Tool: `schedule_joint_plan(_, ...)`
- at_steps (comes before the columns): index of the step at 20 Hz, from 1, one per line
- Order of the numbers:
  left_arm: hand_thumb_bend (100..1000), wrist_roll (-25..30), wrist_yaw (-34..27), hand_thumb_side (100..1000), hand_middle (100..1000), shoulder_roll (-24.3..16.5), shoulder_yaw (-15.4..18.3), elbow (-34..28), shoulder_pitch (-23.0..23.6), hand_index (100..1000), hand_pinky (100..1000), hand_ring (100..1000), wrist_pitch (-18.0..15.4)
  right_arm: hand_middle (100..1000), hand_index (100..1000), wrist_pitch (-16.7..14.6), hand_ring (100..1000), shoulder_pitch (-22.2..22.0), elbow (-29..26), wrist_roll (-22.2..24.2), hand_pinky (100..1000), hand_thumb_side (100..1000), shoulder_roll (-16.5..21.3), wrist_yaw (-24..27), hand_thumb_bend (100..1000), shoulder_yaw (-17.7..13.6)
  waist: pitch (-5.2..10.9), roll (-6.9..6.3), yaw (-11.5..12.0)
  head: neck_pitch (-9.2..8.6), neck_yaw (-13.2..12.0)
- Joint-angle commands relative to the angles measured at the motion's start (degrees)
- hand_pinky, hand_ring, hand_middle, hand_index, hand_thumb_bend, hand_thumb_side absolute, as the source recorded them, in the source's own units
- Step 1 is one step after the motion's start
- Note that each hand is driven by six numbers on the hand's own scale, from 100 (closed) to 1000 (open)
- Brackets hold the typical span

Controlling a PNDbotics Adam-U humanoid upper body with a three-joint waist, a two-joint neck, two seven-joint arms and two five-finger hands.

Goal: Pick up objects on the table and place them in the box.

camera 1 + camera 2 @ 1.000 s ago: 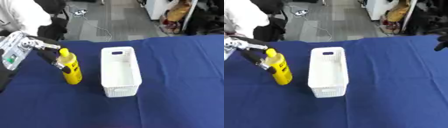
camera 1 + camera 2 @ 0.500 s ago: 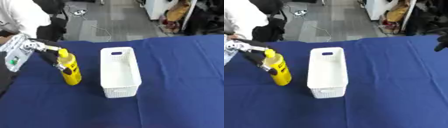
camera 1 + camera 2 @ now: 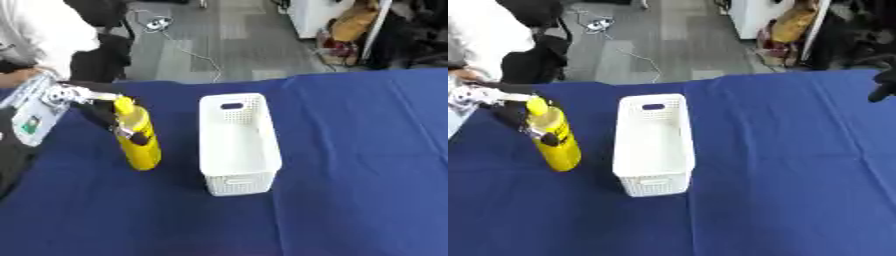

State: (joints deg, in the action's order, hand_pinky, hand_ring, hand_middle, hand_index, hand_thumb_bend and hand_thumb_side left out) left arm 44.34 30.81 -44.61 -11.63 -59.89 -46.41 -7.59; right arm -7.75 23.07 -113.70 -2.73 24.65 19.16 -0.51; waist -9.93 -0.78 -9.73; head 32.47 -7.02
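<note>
Standing upright on the blue desk (image 3: 350, 150), the yellow bottle (image 3: 138, 140) sits left of the white box (image 3: 238, 145), near it but not touching. The bottle has a yellow cap and a dark patch of label on its side. The left hand (image 3: 103, 111) reaches in from the left edge and is clasped on the bottle's upper part, dark fingers (image 3: 122, 131) curled round the neck and shoulder, with the silver and white forearm trailing back toward the left edge. The bottle's base appears to rest on the blue cloth; whether it is lifted clear cannot be told.

The box is a long, narrow, perforated basket with a handle slot at its far end and another at its near end. It lies lengthwise away from the robot, roughly in the middle of the desk, and its inside looks white and bare.

The right hand (image 3: 882, 86) shows only in the right eye view, as a dark shape at the right edge above the far part of the desk, well apart from the box; whether it is clenched or relaxed cannot be told.
</note>
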Motion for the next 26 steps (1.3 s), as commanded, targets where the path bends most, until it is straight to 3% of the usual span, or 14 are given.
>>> schedule_joint_plan(1,953,-1.5,-0.3,676,852,-0.7,1.0,0.2,-0.6,945,788,811,0.3,562,889,-0.1,554,1.0,-0.9,0.2,448,906,0.4,0.2,112,-0.3,0.67,0.09,-0.1,-0.91,-0.3)
schedule_joint_plan(4,891,-2.9,0.0,631,828,-0.4,1.1,0.7,-0.5,913,754,782,0.6,562,889,-0.1,554,1.1,-0.9,0.2,449,906,0.4,0.3,112,-0.3,0.63,0.11,-0.2,-0.94,-0.3)
schedule_joint_plan(6,825,-3.8,0.3,582,776,-0.2,1.2,1.0,-0.3,866,644,722,1.0,561,889,-0.1,554,1.1,-0.9,0.3,449,907,0.3,0.3,111,-0.3,0.62,0.11,-0.3,-0.94,-0.3)
schedule_joint_plan(7,780,-4.5,0.5,545,730,-0.1,1.2,1.1,-0.3,825,518,645,1.2,559,889,-0.1,555,1.2,-0.9,0.3,449,907,0.3,0.3,111,-0.3,0.61,0.11,-0.3,-0.93,-0.3)
schedule_joint_plan(8,765,-5.3,0.7,534,718,-0.1,1.2,1.2,-0.2,814,491,624,1.4,559,889,-0.1,555,1.2,-0.9,0.3,449,907,0.3,0.3,111,-0.3,0.61,0.11,-0.3,-0.93,-0.3)
schedule_joint_plan(9,708,-6.3,0.9,477,645,0.0,1.2,1.2,-0.1,762,309,528,1.7,559,889,-0.2,554,1.2,-0.9,0.3,449,907,0.3,0.3,111,-0.3,0.61,0.11,-0.3,-0.92,-0.2)
schedule_joint_plan(11,629,-8.7,1.4,430,546,0.1,1.2,1.1,0.1,690,150,429,2.1,559,889,-0.2,555,1.2,-0.9,0.3,449,907,0.3,0.4,111,-0.3,0.6,0.11,-0.3,-0.92,-0.2)
schedule_joint_plan(12,606,-10.1,1.4,429,519,0.1,1.2,1.0,0.2,673,111,398,2.2,559,889,-0.2,555,1.2,-0.9,0.4,449,907,0.3,0.4,111,-0.3,0.6,0.1,-0.4,-0.92,-0.2)
schedule_joint_plan(15,419,-15.1,0.6,526,409,0.4,1.3,1.0,0.6,586,100,262,2.7,557,889,-0.2,555,1.3,-0.9,0.4,449,907,0.3,0.4,110,-0.3,0.6,0.14,-0.3,-0.91,-0.1)
schedule_joint_plan(16,454,-16.7,0.2,499,428,0.4,1.3,1.0,0.7,601,100,285,2.9,558,889,-0.2,555,1.3,-0.9,0.4,449,907,0.3,0.4,110,-0.3,0.6,0.14,-0.3,-0.91,-0.1)
schedule_joint_plan(17,272,-18.5,-0.2,673,307,0.5,1.3,1.0,0.8,528,100,157,3.0,555,887,-0.2,554,1.2,-0.9,0.4,449,907,0.3,0.4,111,-0.3,0.6,0.16,-0.3,-0.92,0.0)
schedule_joint_plan(19,202,-21.7,-1.0,776,244,0.5,1.1,1.1,1.1,469,100,108,3.3,553,886,-0.2,554,1.2,-0.9,0.4,449,907,0.3,0.5,111,-0.3,0.58,0.17,-0.3,-0.93,0.0)
schedule_joint_plan(26,211,-28.4,-4.7,760,101,0.6,1.2,0.3,1.8,361,100,100,2.3,550,884,-0.2,554,1.1,-0.9,0.3,449,906,0.4,0.5,111,-0.4,0.57,0.2,-0.1,-0.86,0.1)
